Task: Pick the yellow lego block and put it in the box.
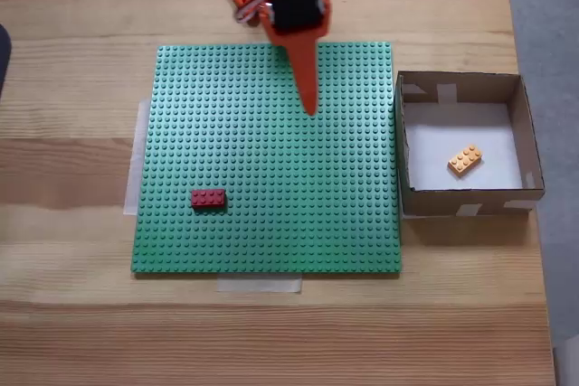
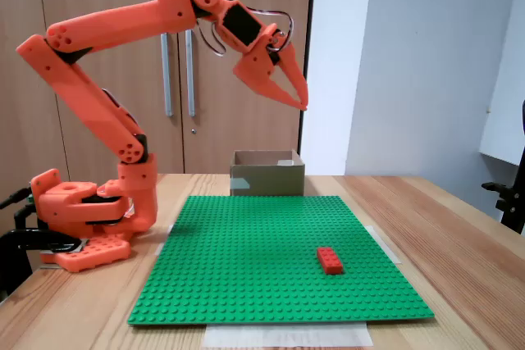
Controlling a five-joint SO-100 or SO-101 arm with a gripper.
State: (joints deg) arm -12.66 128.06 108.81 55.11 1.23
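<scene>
The yellow lego block (image 1: pixel 464 161) lies on the white bottom of the box (image 1: pixel 461 199), tilted a little. This brown cardboard box stands against the right edge of the green baseplate in a fixed view, and behind the plate (image 2: pixel 267 176) in the other. My orange gripper (image 2: pixel 302 105) hangs high in the air over the plate's far half, well clear of the box. Its fingers meet at the tip (image 1: pixel 311 108) and hold nothing.
A red lego brick (image 1: pixel 208 198) sits on the green baseplate (image 1: pixel 271 250), near the front left in that view. The arm's orange base (image 2: pixel 82 211) stands on the wooden table beside the plate. Wooden cupboard doors rise behind.
</scene>
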